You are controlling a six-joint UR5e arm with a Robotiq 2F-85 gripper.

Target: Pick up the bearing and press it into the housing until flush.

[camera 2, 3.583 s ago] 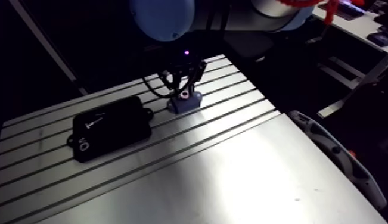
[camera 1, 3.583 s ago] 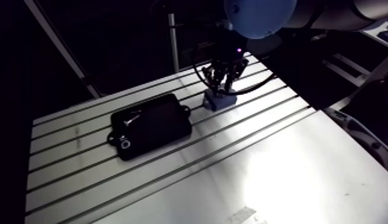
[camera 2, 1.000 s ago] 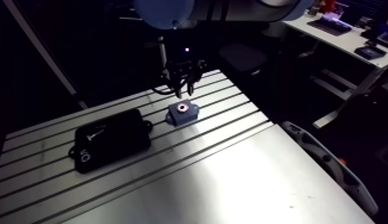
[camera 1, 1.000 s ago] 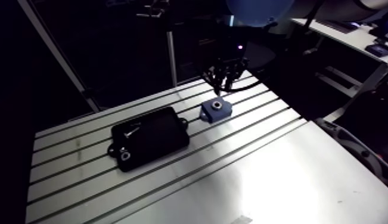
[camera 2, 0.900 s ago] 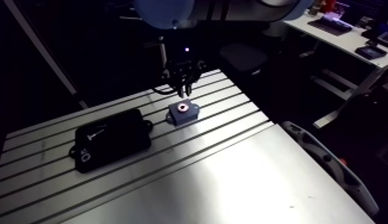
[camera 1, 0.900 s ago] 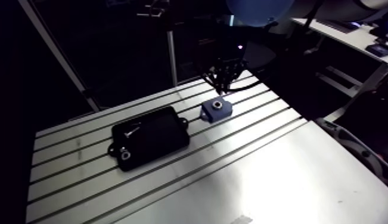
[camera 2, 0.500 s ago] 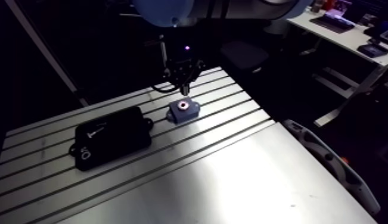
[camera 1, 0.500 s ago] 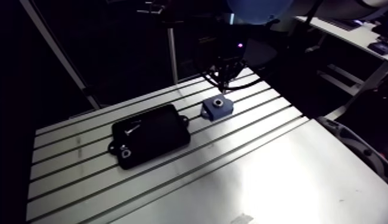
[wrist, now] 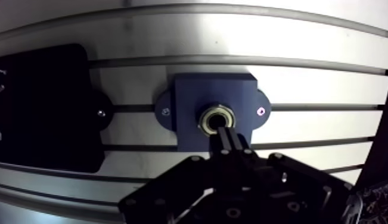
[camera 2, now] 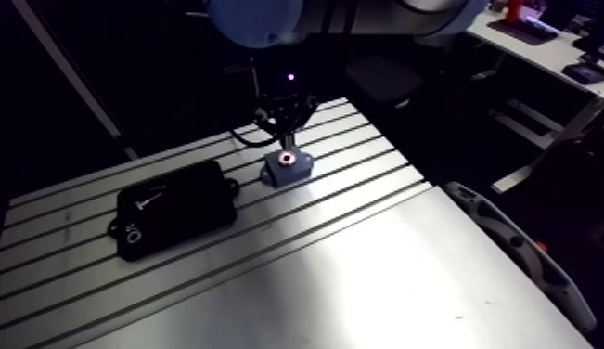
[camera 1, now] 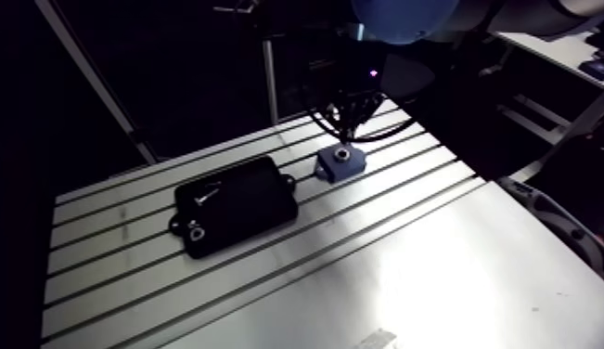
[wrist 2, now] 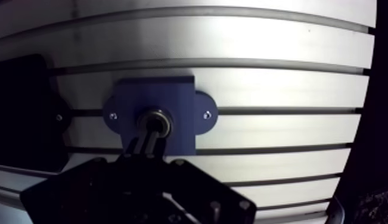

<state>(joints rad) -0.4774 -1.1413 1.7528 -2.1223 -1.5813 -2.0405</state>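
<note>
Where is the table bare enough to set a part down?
Bare: the wide smooth stretch of table nearer the camera than the black tray and blue housing. Crowded: the narrow gap between tray and housing, and over the housing, where shut jaws reach the bearing.

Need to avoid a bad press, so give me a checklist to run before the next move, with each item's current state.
1. Bearing sitting in the housing bore: ok.
2. Bearing flush with the housing face: cannot tell.
3. Gripper shut, tips over the bearing: ok.
4. Housing lying flat on the table: ok.
5. Black case apart from the housing: ok, a gap shows in the wrist view.
</note>
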